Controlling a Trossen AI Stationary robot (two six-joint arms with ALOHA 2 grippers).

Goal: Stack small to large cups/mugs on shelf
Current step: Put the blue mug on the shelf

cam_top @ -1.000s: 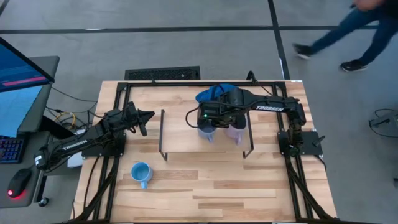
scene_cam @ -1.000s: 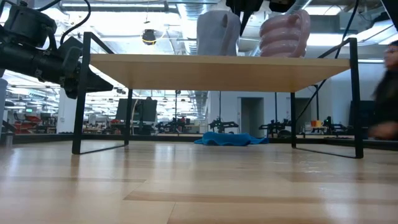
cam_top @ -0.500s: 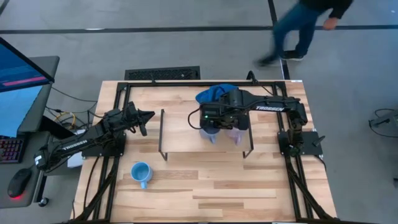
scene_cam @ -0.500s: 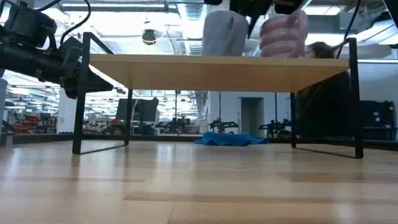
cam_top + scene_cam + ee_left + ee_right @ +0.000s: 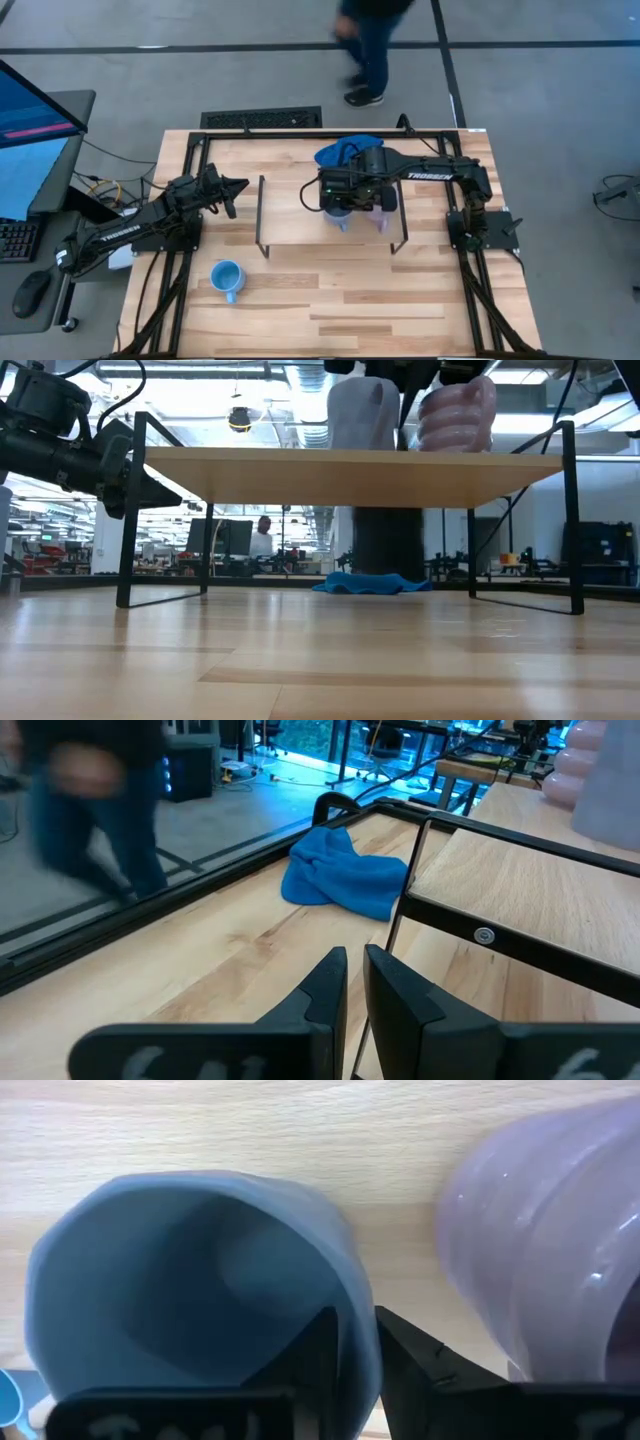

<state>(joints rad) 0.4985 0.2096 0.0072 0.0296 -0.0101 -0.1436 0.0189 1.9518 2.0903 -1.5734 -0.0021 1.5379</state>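
Right gripper straddles the grey-blue mug's rim, jaws slightly parted, beside the lilac mug on the shelf. Sky-blue mug waits near the desk's front-left corner.

Overhead and table-level views share the shelf.

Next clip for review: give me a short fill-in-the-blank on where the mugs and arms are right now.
1. The grey-blue mug and the lilac mug stand on the ____.
2. The sky-blue mug sits on the ____, off the shelf.
3. The right pincer straddles the rim of the ____ mug.
4. The left pincer holds ____.

Missing words: shelf; table; grey-blue; nothing
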